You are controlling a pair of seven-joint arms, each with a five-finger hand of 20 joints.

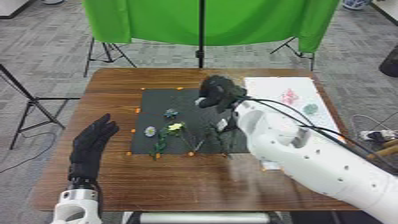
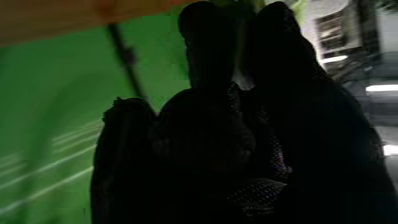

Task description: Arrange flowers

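Black-gloved right hand (image 1: 216, 92) over flat black mat (image 1: 155, 102); cannot tell if clamped or apart. Black-gloved left hand (image 1: 86, 150) open, straight-fingered. Could drag green-stemmed yellow flower (image 1: 175, 126) askew by sweeping low.

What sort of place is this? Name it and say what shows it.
Probably a robotics lab or test studio: a white robot arm over a wooden table, a green backdrop behind it and a black tripod beside it.
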